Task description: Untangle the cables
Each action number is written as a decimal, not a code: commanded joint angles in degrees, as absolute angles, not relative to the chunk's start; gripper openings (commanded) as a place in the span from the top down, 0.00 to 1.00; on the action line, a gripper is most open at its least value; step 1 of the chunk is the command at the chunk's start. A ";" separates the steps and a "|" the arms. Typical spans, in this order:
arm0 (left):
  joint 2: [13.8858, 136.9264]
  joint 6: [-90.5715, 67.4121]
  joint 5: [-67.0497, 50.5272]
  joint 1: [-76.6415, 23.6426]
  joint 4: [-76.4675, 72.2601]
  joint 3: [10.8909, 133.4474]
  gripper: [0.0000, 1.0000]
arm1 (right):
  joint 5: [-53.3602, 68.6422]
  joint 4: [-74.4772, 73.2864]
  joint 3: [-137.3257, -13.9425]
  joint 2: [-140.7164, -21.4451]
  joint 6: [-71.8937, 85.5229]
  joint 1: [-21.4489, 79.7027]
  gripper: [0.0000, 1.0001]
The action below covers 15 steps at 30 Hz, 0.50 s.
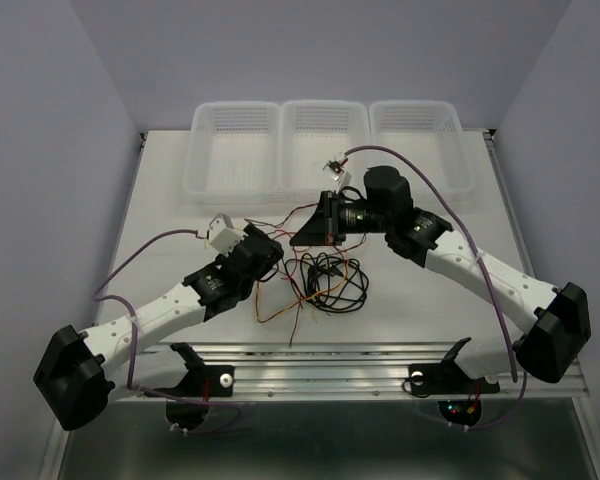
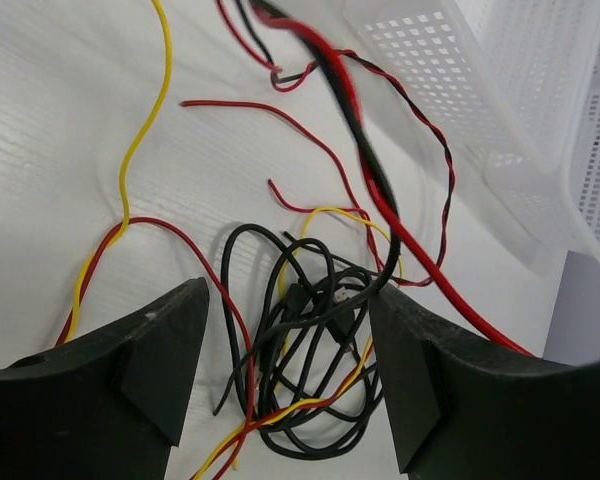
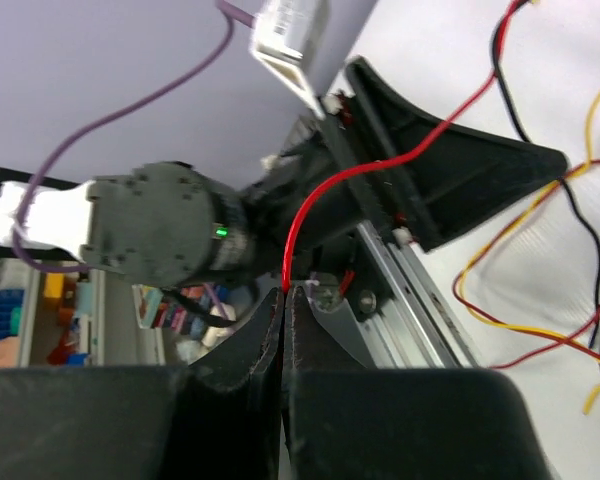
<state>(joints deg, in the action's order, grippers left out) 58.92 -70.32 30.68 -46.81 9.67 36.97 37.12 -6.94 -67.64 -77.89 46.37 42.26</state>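
Got the left gripper (image 2: 288,295) spread wide open, hovering right over the cables (image 1: 330,285). Looking through its wrist camera: a black coil (image 2: 310,305) bunched up between the two fingers, lying on the table (image 2: 60,150). Also seeing a yellow wire (image 2: 125,190) trailing off ahead and to the left of it. Plus a thicker red-and-black pair (image 2: 350,110) running away ahead, past a white basket (image 2: 430,60) off to the front right. Can't tell whether the right-hand finger brushes the strands passing its tip.

Over to the right gripper (image 3: 283,305): fingers pressed tight together, pinching a thin red wire (image 3: 365,170) right at the tips. Can follow that wire arching up out of the pinch, across the front of the left gripper's black finger (image 3: 460,170), then off up and to the right.

From above, looks like both grippers sit nearly nose to nose. Tangle just off to the right of the left one and on the near side of the right one.
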 commanded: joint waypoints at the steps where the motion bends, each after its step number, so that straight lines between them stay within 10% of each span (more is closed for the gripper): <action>1: 61.60 -68.39 34.01 -47.02 7.30 40.07 0.25 | 41.83 1.93 -67.15 -75.41 51.50 41.66 0.99; 6: 63.72 -63.73 32.61 -47.28 1.86 40.78 0.24 | 41.14 2.90 -67.24 -75.41 53.43 40.52 0.99; 12: 63.37 -59.60 34.79 -47.37 0.53 40.34 0.56 | 40.69 3.78 -69.25 -75.24 55.81 38.94 0.99; 15: 63.37 -57.05 36.73 -47.46 0.44 40.60 0.57 | 42.00 5.44 -69.35 -75.50 58.35 37.80 0.99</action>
